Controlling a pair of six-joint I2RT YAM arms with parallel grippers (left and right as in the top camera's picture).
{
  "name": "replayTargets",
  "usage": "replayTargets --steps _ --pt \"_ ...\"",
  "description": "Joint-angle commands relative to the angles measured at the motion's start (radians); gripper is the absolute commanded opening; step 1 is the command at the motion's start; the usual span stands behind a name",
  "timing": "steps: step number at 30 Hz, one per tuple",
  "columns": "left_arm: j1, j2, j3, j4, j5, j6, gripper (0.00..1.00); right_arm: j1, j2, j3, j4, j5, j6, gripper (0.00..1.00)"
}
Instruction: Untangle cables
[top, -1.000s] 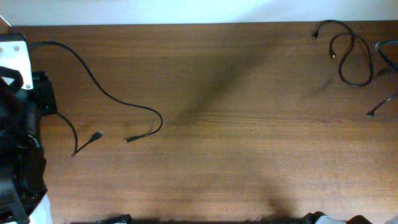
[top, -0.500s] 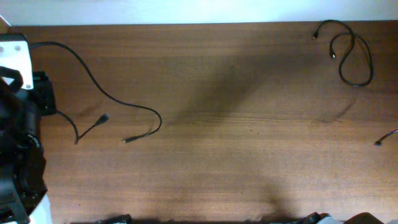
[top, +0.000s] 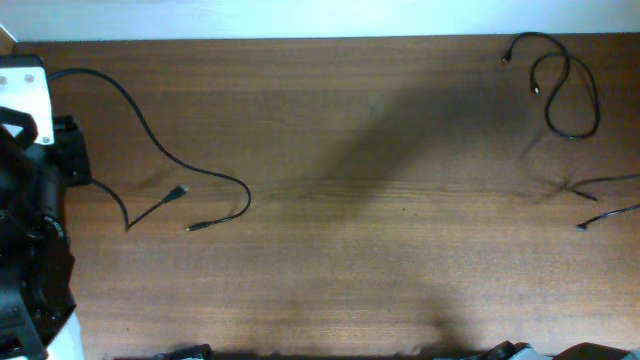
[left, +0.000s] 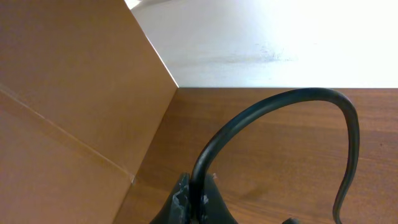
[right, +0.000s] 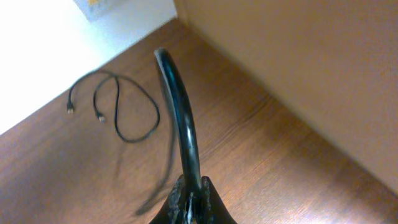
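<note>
A long black cable (top: 150, 140) runs from the left arm across the left of the table, its two plug ends (top: 180, 190) lying close together. My left gripper (left: 200, 202) is shut on this cable (left: 273, 106), which arches up from the jaws. A second black cable (top: 570, 95) lies looped at the far right back and also shows in the right wrist view (right: 127, 109). A third cable (top: 610, 212) trails in from the right edge. My right gripper (right: 191, 202) is shut on that cable (right: 180, 112). In the overhead view neither gripper's fingers are visible.
The left arm's black body and white mount (top: 25, 95) stand at the table's left edge. A brown cardboard wall (left: 68, 93) rises beside the left gripper, and another (right: 311, 68) beside the right gripper. A white wall borders the table's back.
The left cable's plug ends have drawn closer together. The right cable's hanging end swung down, off the right edge, then back onto the table at the right.
</note>
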Motion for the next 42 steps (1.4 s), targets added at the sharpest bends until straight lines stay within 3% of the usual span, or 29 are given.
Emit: replayTargets --steps 1,8,18,27,34,42 --pt "0.005 -0.004 0.016 0.002 -0.01 0.008 0.0 0.0 -0.012 -0.109 0.072 -0.071 -0.002 0.04" --pt "0.005 -0.004 0.016 -0.004 -0.006 0.008 0.0 0.0 -0.011 -0.246 0.215 -0.11 -0.04 0.04" --pt "0.005 -0.004 0.016 -0.016 -0.007 0.008 0.0 -0.001 -0.008 -0.253 0.288 -0.053 -0.052 0.04" --pt "0.005 -0.004 0.016 -0.008 -0.004 0.008 0.0 0.032 0.078 -0.271 0.318 -0.157 -0.09 0.04" --pt "0.005 -0.003 0.016 -0.013 0.016 0.008 0.0 0.121 0.107 -0.293 0.329 -0.126 -0.142 0.04" --pt "0.005 -0.003 0.016 -0.021 0.016 0.008 0.0 0.123 0.107 -0.293 0.328 -0.057 -0.142 0.04"
